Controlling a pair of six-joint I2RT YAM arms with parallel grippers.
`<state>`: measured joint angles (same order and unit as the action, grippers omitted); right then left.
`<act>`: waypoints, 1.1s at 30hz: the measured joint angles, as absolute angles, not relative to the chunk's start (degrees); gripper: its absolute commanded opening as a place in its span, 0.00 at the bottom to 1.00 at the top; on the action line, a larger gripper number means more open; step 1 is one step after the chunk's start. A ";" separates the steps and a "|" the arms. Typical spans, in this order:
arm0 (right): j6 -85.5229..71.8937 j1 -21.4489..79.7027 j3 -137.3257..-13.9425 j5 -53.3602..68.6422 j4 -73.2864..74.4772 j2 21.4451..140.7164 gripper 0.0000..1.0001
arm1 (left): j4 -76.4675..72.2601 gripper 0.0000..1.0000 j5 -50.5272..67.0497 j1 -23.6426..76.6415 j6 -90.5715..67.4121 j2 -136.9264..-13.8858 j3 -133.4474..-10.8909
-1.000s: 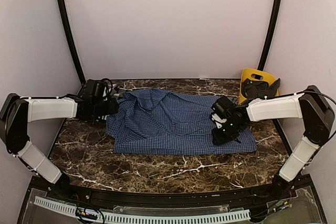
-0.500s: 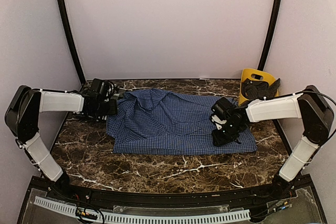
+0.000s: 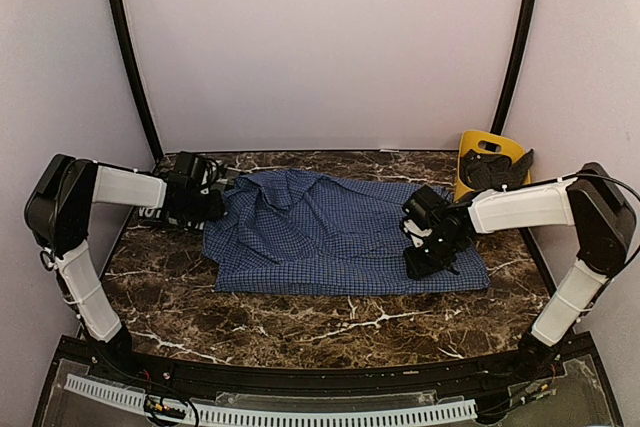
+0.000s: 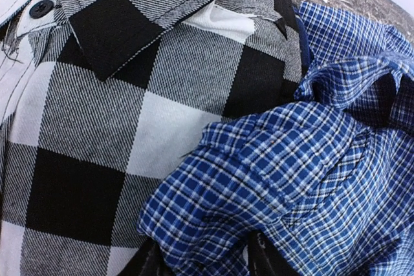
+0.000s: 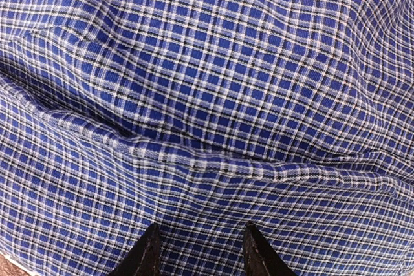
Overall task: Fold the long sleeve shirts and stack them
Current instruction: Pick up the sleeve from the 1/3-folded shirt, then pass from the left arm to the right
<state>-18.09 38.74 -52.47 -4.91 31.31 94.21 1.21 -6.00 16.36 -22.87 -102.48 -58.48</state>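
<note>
The blue check shirt (image 3: 320, 237) lies spread and wrinkled across the middle of the marble table. My left gripper (image 3: 208, 205) is at its back left corner. In the left wrist view a bunched fold of the blue shirt (image 4: 278, 159) fills the gap between the fingers of that gripper (image 4: 207, 260). The black-and-white plaid shirt (image 4: 97, 127) lies just beyond, collar up, partly under the blue one. My right gripper (image 3: 428, 252) rests on the blue shirt's right part. Its fingertips (image 5: 149, 250) stand apart on flat blue cloth (image 5: 207, 95).
A yellow plastic bin (image 3: 487, 145) holding something dark stands at the back right corner. Black frame poles rise at both back corners. The walls close in on three sides. Bare marble (image 3: 330, 332) runs along the front of the shirt.
My left arm's elbow has swung back and inward while its gripper stayed at the shirt's corner and its jaws narrowed. The right arm and the shirt have hardly moved.
</note>
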 measured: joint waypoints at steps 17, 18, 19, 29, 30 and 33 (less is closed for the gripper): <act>-18.09 38.76 -52.18 -5.13 31.31 94.21 0.40 | -3.51 0.00 -4.62 16.23 -21.74 -97.69 -56.18; -18.09 38.76 -52.18 -5.28 31.33 94.21 0.40 | -3.33 0.00 -4.60 16.23 -21.50 -96.53 -56.18; -18.09 38.79 -52.18 -5.50 31.38 94.21 0.40 | -3.29 0.00 -4.58 16.23 -21.37 -95.53 -56.18; -17.15 38.85 -56.62 -8.34 34.57 94.21 0.40 | 3.57 0.00 -0.43 16.23 -17.12 -79.53 -65.45; -16.93 38.85 -57.63 -8.71 34.76 94.21 0.40 | 3.75 0.00 0.40 16.23 -16.38 -78.81 -67.29; -16.34 38.72 -59.75 -9.06 35.00 94.19 0.41 | 5.02 0.00 3.25 16.23 -14.48 -78.65 -72.71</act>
<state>-16.34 38.72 -59.75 -9.06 35.00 94.19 5.02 3.25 16.23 -14.48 -78.65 -72.71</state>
